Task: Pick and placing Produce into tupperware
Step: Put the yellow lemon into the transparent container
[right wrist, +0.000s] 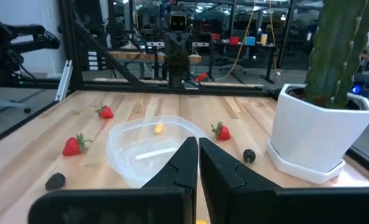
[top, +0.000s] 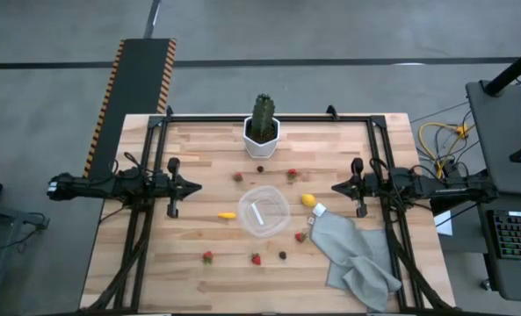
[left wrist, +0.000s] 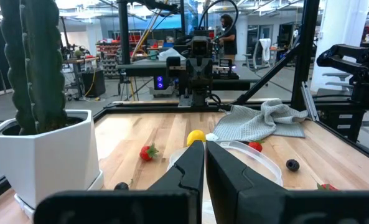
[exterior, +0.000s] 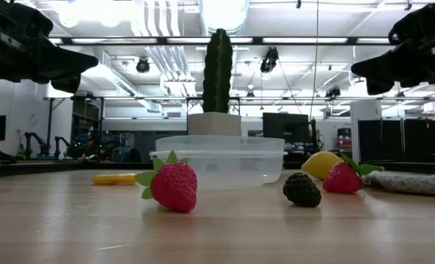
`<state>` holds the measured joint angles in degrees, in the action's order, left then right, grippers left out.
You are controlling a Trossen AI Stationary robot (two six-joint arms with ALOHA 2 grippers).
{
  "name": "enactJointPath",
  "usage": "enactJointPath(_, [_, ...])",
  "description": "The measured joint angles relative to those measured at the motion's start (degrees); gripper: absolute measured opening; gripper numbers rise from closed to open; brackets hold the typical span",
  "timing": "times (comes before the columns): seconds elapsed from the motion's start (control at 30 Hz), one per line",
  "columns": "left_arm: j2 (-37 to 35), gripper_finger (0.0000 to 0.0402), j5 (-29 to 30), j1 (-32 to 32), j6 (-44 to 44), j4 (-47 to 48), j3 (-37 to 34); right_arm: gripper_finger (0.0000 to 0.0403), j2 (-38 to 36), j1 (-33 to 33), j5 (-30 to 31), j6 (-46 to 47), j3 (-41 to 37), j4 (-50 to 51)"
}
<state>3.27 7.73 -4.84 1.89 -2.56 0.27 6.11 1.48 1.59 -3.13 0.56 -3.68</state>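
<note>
The clear round tupperware (top: 263,211) stands near the table's middle with only a thin white strip in it. Loose produce lies on the wood around it. Red strawberries lie at the far side (top: 238,176) (top: 293,174) and the near side (top: 207,257) (top: 256,259). A yellow lemon (top: 308,200) sits to the tupperware's right and a yellow-orange piece (top: 227,214) to its left. One dark berry (top: 283,255) lies near the front. My left gripper (top: 197,186) hangs shut above the table's left side. My right gripper (top: 335,187) hangs shut above the right side. Both point level toward the middle.
A tall green cactus in a white hexagonal pot (top: 262,140) stands at the far middle. A crumpled grey cloth (top: 357,259) lies at the near right, with another strawberry (top: 300,236) at its edge. A black frame (top: 269,117) borders the table.
</note>
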Motion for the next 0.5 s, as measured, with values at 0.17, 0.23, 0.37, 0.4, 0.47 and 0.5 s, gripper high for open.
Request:
enactJointPath(0.17, [0.0, 0.0, 0.0, 0.0, 0.0, 0.0, 0.0, 0.0009, 0.0, 0.0, 0.0, -0.6, 0.0, 0.0])
enactJointPath(0.23, [0.0, 0.0, 0.0, 0.0, 0.0, 0.0, 0.0, 0.0009, 0.0, 0.0, 0.0, 1.7, 0.0, 0.0])
enactJointPath(0.37, [0.0, 0.0, 0.0, 0.0, 0.0, 0.0, 0.0, 0.0009, 0.0, 0.0, 0.0, 11.4, 0.0, 0.0])
enactJointPath(0.4, [0.0, 0.0, 0.0, 0.0, 0.0, 0.0, 0.0, 0.0009, 0.0, 0.0, 0.0, 13.1, 0.0, 0.0])
enactJointPath(0.47, [0.0, 0.0, 0.0, 0.0, 0.0, -0.1, 0.0, 0.0009, 0.0, 0.0, 0.0, 14.3, 0.0, 0.0])
enactJointPath(0.5, [0.0, 0.0, 0.0, 0.0, 0.0, -0.2, 0.0, 0.0009, 0.0, 0.0, 0.0, 14.3, 0.0, 0.0])
